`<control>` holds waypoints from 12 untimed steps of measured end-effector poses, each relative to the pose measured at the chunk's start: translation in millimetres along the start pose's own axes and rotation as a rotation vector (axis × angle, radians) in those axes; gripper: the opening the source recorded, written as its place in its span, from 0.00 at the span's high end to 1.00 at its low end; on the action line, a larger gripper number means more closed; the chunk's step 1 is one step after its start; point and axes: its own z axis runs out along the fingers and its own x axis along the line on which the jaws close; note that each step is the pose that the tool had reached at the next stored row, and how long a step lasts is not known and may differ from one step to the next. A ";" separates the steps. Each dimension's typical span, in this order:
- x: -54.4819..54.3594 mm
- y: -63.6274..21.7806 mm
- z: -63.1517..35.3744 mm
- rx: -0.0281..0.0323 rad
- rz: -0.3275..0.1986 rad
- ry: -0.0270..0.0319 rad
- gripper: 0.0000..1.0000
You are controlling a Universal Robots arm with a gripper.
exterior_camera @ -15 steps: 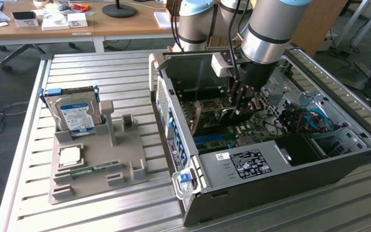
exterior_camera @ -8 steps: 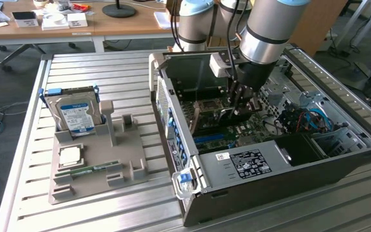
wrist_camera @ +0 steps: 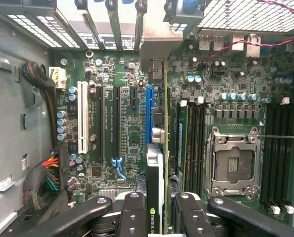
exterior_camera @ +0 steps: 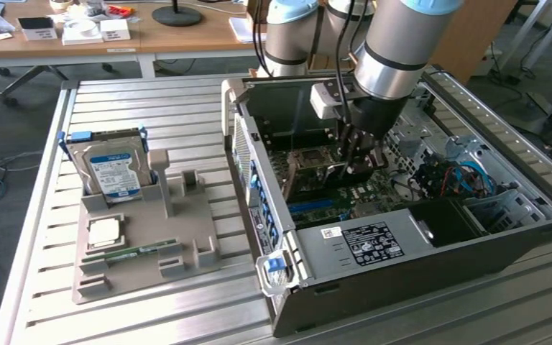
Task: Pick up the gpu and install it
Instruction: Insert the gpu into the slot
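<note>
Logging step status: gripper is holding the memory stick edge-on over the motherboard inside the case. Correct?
Not the memory stick: the gripper holds the gpu edge-on over the motherboard inside the case, as the wrist view shows. The memory stick lies on the grey fixture outside, in the exterior view.

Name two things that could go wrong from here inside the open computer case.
1. The thin dark gpu card with silvery bracket, clamped in the gripper, looks slightly off the long blue slot; pressing down could jam it.
2. Its bracket might catch the grey metal rear slot covers.
</note>
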 end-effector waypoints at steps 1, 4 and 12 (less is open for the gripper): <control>0.6 0.1 0.1 0.0000 0.000 -0.0001 0.73; 2.9 0.7 0.0 0.0001 0.000 0.0000 0.73; 3.9 9.9 5.3 0.0001 0.000 0.0000 0.73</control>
